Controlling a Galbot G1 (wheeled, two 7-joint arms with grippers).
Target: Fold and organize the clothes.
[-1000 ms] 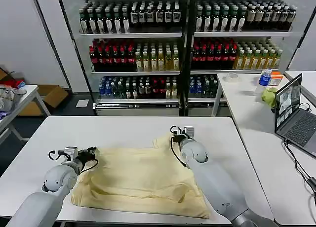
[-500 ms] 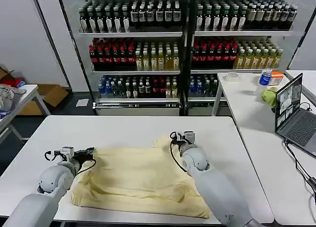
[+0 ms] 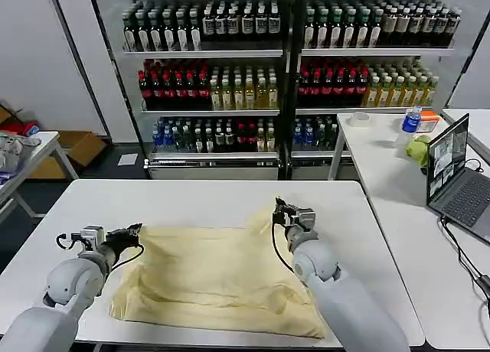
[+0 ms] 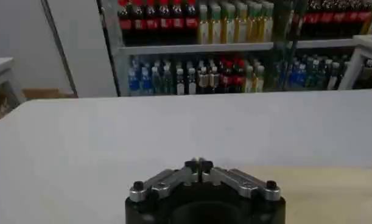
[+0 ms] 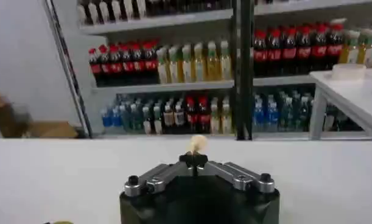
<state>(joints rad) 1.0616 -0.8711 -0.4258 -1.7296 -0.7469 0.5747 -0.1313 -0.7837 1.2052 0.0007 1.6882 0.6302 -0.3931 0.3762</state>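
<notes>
Head view: the T-shirt (image 3: pixel 218 279) is pinched at its far corners by left claw (image 3: pixel 136 230) and right claw (image 3: pixel 277 206), lifted for folding over the surface (image 3: pixel 191 203).

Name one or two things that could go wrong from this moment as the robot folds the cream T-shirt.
The right gripper pinches only a small tuft of the T-shirt, so the cloth could slip out. The left gripper holds the opposite corner; uneven pulling might skew the fold. The shirt's near edge lies by the table edge and could slide off.
</notes>
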